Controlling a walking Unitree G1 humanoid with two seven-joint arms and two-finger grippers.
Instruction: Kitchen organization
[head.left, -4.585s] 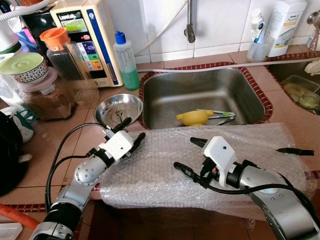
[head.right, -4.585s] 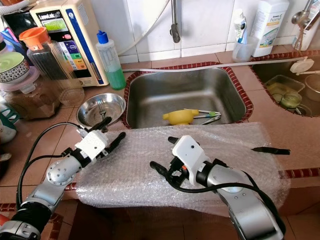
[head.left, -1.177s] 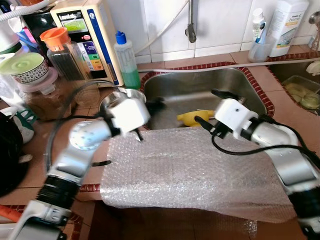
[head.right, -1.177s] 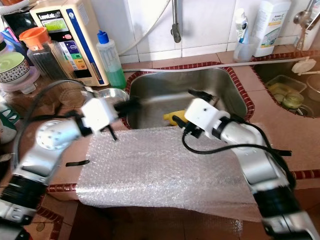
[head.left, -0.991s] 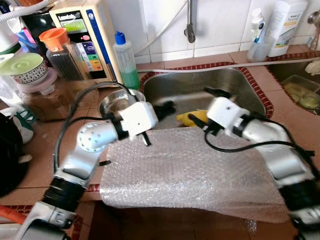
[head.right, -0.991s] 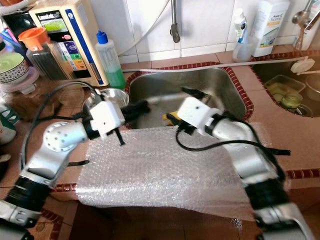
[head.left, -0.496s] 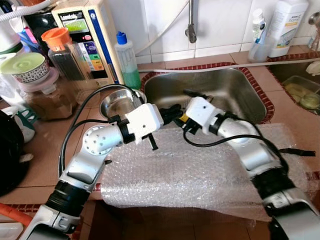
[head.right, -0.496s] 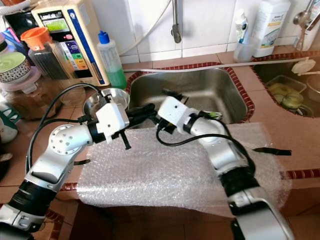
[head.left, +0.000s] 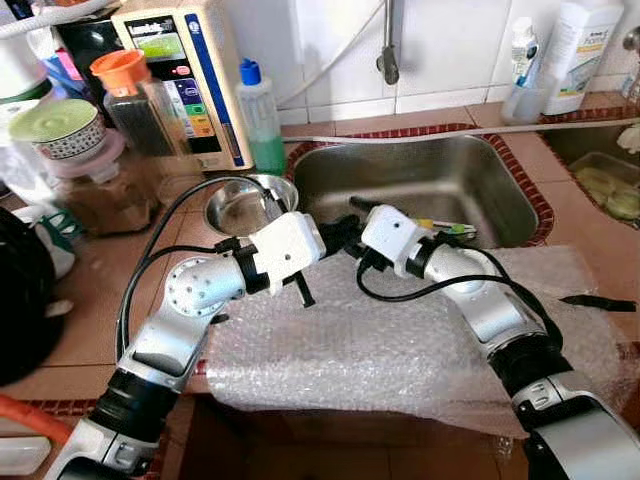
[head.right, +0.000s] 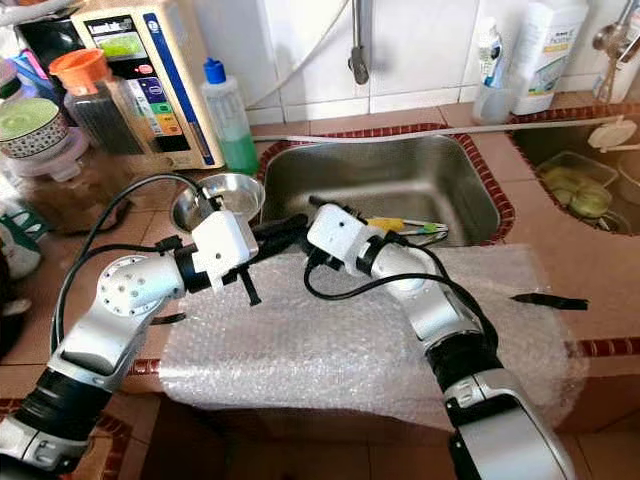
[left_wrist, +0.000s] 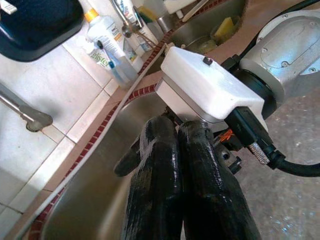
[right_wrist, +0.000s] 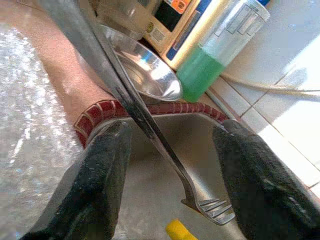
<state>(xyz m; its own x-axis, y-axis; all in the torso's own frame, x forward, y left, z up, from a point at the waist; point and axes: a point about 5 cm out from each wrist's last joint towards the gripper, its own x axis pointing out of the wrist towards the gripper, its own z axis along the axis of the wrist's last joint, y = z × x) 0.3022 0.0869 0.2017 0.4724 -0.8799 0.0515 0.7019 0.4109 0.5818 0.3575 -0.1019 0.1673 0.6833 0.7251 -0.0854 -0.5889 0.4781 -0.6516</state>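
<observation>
Over on the left, the orange-lidded clear jar (head.left: 130, 95), the beige water-purifier box (head.left: 185, 75) and the green liquid soap bottle (head.left: 262, 115) stand at the back of the terracotta-tiled tabletop (head.left: 95, 290), well behind the left pincer (head.left: 335, 238). That pincer reaches across the near rim of the stainless steel sink (head.left: 420, 185), its two black fingers (left_wrist: 172, 190) pressed together, clenched on the handle of a steel fork (right_wrist: 150, 132). The round shiny steel bowl (head.left: 248, 203) sits just behind its wrist. Right up against it comes the right pincer (head.right: 300, 230), fingers spread apart, released, one on either side of the fork's shaft without gripping it; the wrist view shows the tines hanging over the sink basin. The two pincers are almost nose to nose. Under both arms lies the clear bubble-wrap sheet (head.left: 400, 340), draped over the tabletop's front edge. Beyond the right pincer, a yellow-handled utensil (head.right: 400, 225) rests in the sink.
</observation>
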